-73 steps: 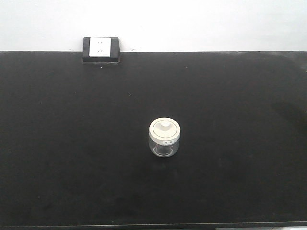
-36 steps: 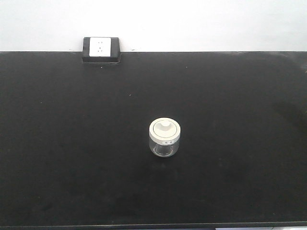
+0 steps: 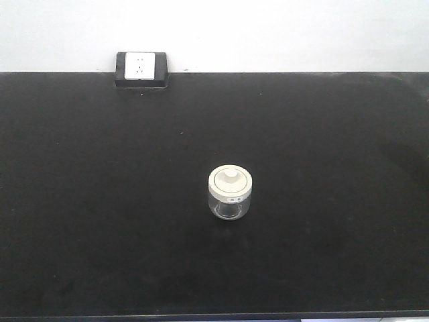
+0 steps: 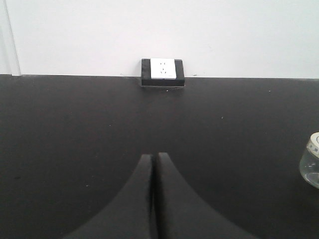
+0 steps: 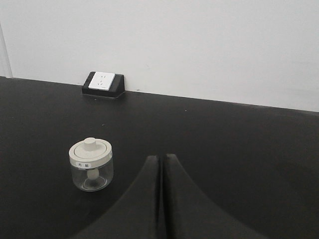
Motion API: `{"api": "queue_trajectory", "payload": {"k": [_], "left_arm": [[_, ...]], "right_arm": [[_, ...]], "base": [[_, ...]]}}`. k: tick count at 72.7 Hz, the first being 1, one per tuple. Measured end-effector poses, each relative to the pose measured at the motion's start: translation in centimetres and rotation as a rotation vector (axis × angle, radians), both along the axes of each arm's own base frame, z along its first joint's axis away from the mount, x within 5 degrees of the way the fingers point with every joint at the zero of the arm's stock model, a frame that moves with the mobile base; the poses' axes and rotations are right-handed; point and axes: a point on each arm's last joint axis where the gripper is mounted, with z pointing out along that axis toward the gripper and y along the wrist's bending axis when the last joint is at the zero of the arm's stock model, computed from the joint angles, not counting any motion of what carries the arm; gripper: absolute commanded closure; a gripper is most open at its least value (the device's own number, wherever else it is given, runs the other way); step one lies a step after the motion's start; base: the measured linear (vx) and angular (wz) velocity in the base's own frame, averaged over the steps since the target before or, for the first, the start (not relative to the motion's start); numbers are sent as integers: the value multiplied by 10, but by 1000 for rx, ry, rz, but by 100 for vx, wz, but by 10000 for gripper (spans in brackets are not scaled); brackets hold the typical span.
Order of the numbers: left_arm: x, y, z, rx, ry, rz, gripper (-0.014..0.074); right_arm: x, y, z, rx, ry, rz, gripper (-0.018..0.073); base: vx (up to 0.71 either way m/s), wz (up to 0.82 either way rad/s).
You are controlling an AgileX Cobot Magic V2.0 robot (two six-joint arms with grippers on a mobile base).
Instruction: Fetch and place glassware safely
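The glassware, a small squat clear jar point(image 3: 230, 194) with a round off-white lid, a knob and a tiny label, stands upright near the middle of the black table point(image 3: 100, 201). In the right wrist view the jar point(image 5: 91, 165) stands left of my right gripper point(image 5: 162, 157), which is shut and empty, apart from the jar. In the left wrist view only the jar's left edge point(image 4: 311, 160) shows at the right border, well right of my left gripper point(image 4: 154, 155), which is shut and empty. Neither gripper shows in the front view.
A black block with a white socket plate point(image 3: 141, 69) sits at the table's back edge against the white wall; it also shows in the left wrist view point(image 4: 162, 72) and the right wrist view point(image 5: 103, 83). The table's front edge runs along the bottom of the front view.
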Motion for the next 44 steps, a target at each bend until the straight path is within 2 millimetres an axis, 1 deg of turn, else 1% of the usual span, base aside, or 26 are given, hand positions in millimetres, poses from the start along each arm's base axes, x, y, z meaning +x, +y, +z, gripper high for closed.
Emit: {"api": "queue_trajectory", "payload": {"k": [14,21,28,34,44], "left_arm": [[0,0,0,0,-1,0,603],[-1,0,-5,0,-7,-1,603],[-2,0,-19,3,2,-1,603],[-1,0,-38,23,16,-3,603],[4,-1,-63,35,9,-12,603]], "right_arm": [[0,0,0,0,0,0,567],[0,0,0,0,1,0,567],[0,0,0,0,1,0,567],[0,0,0,0,1,0,567],[0,0,0,0,1,0,567]], "base": [[0,0],[0,0],[0,0],[0,0],[0,0]]}}
